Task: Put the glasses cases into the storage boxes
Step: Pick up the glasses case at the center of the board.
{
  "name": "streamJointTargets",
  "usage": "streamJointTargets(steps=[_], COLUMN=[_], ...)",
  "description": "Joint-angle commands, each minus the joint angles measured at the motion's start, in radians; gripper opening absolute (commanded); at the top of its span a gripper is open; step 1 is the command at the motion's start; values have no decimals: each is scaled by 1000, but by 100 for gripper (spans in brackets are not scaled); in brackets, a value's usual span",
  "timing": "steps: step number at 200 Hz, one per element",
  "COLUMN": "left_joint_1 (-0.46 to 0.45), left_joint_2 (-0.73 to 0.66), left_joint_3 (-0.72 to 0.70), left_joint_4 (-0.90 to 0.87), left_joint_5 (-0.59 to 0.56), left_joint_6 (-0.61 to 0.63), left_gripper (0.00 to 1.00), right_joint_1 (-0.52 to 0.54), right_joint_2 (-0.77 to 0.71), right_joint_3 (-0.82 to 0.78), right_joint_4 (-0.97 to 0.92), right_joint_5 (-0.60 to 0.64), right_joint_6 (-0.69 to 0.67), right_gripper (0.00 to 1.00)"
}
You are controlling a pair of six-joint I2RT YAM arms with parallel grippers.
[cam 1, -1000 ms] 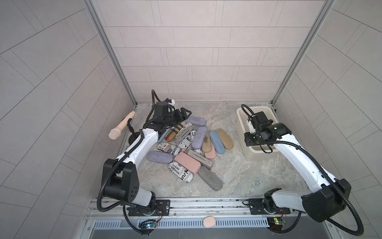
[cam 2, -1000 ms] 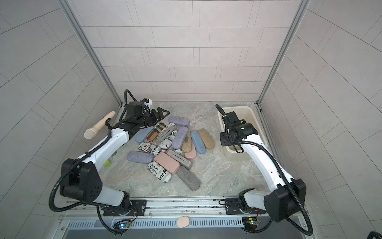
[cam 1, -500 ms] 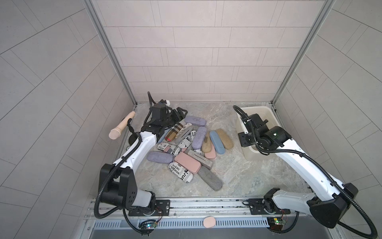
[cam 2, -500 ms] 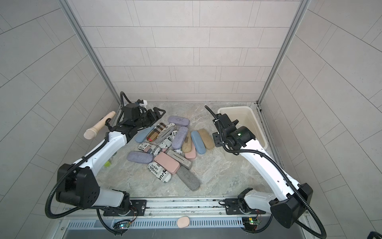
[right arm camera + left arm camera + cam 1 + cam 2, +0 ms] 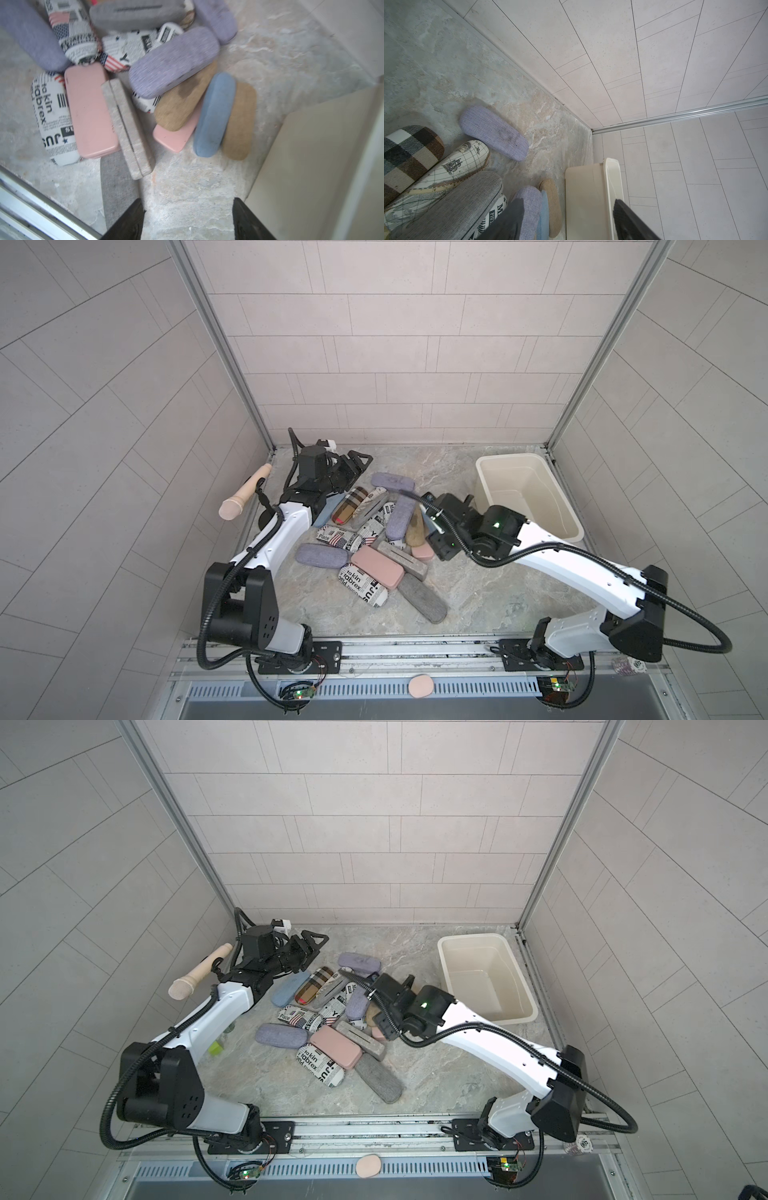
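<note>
Storage box [image 5: 536,497] stands on the table [image 5: 478,593], right of centre in both top views. Glasses cases [image 5: 376,572] lie heaped left of it, mid-frame. Left hand [image 5: 568,220]: jaws apart, nothing held. Right hand [image 5: 188,218]: jaws apart, nothing held, over the heap's right edge.

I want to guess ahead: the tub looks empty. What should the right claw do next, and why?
Probably lower the right gripper onto the blue case and close. Its jaws stand open and empty, the tub holds nothing, and that case lies uncovered close to the tub.
</note>
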Motion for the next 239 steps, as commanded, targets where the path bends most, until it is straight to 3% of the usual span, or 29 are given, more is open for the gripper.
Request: streamJointTargets(steps=[1, 60, 178, 213, 239], left_joint_1=[4, 56, 61, 60, 61], left_joint_2=[-28, -67, -55, -51, -43], left_joint_3=[32, 25, 46, 46, 46], left_joint_4=[-115, -245, -241, -232, -225], left_joint_5=[-57, -235, -199, -182, -174], left_joint_6=[48, 71, 95, 97, 95], left_gripper=[76, 82, 86, 86, 86], right_joint_1=[71, 120, 137, 137, 137], right_joint_2=[38, 127, 268, 305, 318], right_joint_3=[-57, -178, -263, -265, -271], right_joint_4=[-39, 109, 236, 237, 258], right_joint_5=[-7, -137, -275, -282, -294], right_joint_6=[74, 129, 149, 130, 131], right_gripper=[70, 76, 83, 82, 75])
